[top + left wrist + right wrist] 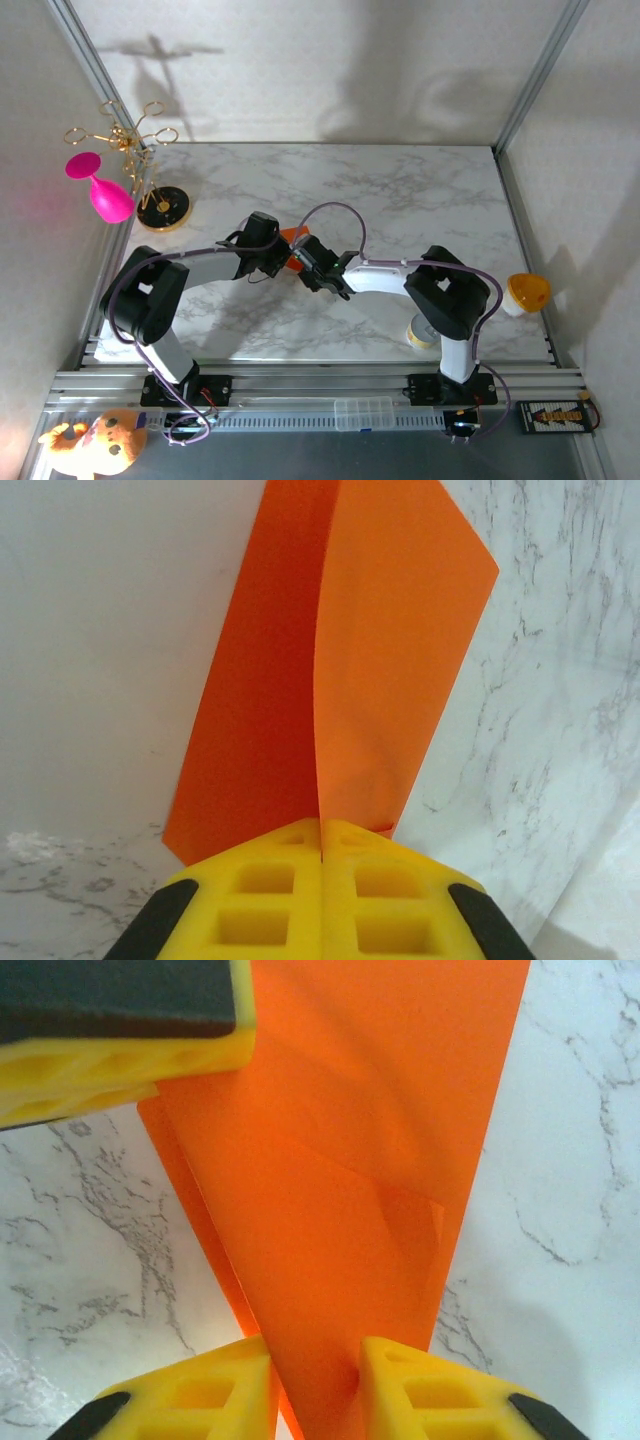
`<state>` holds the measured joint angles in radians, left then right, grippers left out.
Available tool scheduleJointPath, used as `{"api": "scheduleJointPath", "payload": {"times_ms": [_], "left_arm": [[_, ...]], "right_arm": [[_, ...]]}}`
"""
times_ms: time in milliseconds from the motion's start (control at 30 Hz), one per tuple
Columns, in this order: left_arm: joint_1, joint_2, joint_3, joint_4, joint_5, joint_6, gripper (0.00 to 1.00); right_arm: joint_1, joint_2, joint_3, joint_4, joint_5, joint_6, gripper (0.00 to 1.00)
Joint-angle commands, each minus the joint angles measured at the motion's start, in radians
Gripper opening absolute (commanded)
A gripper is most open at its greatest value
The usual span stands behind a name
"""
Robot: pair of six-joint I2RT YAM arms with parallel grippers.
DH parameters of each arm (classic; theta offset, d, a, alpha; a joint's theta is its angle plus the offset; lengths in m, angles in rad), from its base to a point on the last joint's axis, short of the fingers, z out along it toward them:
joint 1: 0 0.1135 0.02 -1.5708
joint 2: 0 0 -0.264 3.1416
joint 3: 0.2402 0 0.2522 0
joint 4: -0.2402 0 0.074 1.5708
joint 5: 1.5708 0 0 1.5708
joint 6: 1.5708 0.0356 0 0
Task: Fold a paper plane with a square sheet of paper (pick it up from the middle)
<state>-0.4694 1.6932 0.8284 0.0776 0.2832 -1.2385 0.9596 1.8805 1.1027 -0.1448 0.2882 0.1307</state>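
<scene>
**Item 1. Orange paper plane** (291, 240): folded into a narrow triangle with a centre crease. It sits at mid-frame of the top view, over the marble table (430, 195), between the two grippers. In the left wrist view (380, 650) it rises from the lower centre to the top edge as two flaps meeting at the crease. In the right wrist view (360, 1160) it is broad at the top and tapers to lower centre, with a small bent corner on its right side.

**Item 2. Left gripper** (322, 828): the yellow jaws are pressed together and pinch the plane's lower end. In the top view (283, 262) it is just left of the paper. One of its fingers (120, 1035) appears at the upper left of the right wrist view, against the paper.

**Item 3. Right gripper** (315, 1360): the jaws stand narrow, one on each side of the plane's tapered end. Whether they press it cannot be told. In the top view (322, 262) it is just right of the paper.

**Item 4. Surroundings, top view:**
- pink goblet (100, 190), at the left
- gold rack (150, 165), beside the goblet
- orange-yellow cup (527, 292), at the right edge
- yellow can (422, 337), partly under the right arm
- plush toy (95, 445), at the lower left
</scene>
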Motion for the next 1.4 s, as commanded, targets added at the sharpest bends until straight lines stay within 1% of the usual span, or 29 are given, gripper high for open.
{"api": "scheduleJointPath", "payload": {"times_ms": [0,133,233,667,1033,1233,1367], "left_arm": [[-0.011,-0.004,0.012,-0.013,-0.01,-0.003,0.02],[-0.011,-0.004,0.012,-0.013,-0.009,-0.002,0.02],[-0.011,-0.003,0.012,-0.014,-0.01,-0.001,0.02],[-0.009,-0.001,0.014,-0.016,-0.016,-0.003,0.02],[-0.009,0.004,0.018,-0.016,-0.016,-0.004,0.02],[-0.002,-0.007,0.021,-0.016,-0.014,-0.006,0.04],[0.005,-0.024,0.025,-0.022,-0.022,-0.005,0.05]], "right_arm": [[0.006,0.022,0.046,-0.056,0.01,0.073,0.28],[0.006,0.032,0.067,-0.092,0.032,0.09,0.28],[0.007,0.03,0.068,-0.098,0.037,0.095,0.26],[0.006,0.01,0.033,-0.087,0.052,0.09,0.27],[0.006,-0.01,-0.004,-0.075,0.033,0.086,0.25],[0.005,-0.015,-0.027,-0.045,0.001,0.074,0.2],[0.005,-0.016,-0.043,-0.022,-0.021,0.07,0.21]]}}
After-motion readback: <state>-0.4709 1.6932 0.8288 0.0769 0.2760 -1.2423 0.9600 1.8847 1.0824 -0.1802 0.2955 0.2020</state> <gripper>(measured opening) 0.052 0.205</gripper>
